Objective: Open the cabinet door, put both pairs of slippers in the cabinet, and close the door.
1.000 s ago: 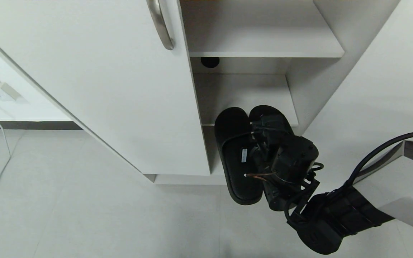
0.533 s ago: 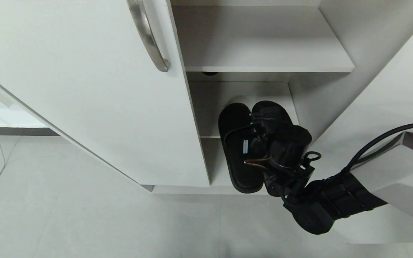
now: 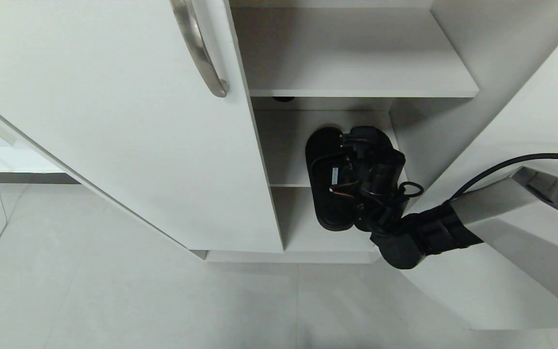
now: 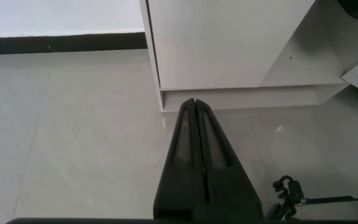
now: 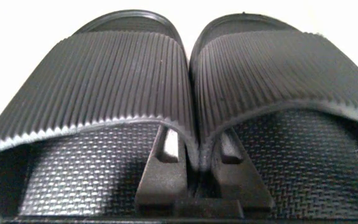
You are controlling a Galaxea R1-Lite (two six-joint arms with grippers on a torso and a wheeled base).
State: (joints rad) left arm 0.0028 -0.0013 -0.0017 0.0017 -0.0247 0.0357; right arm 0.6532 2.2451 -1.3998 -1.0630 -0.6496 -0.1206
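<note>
Head view puts us about midway, we judge — the door (image 3: 511, 111) stands open and our right gripper (image 3: 354, 160), clamped on the inner straps of one black slipper pair (image 3: 322, 208), holds it half inside above the middle shelf (image 3: 279, 145) — release, the other pair and closing remain.

Pair of black ribbed rubber slippers (image 3: 325, 203), in right gripper (image 5: 194, 165): carried deeper into white cabinet (image 3: 356, 53), toes farther over shelf.

Bright, even light from above. Soft shadow covers the lower shelf (image 3: 298, 140); the black slippers (image 3: 327, 208) lose detail there. Mild glare on the door handle (image 3: 196, 48). Wide-angle bending at head view edges.
</note>
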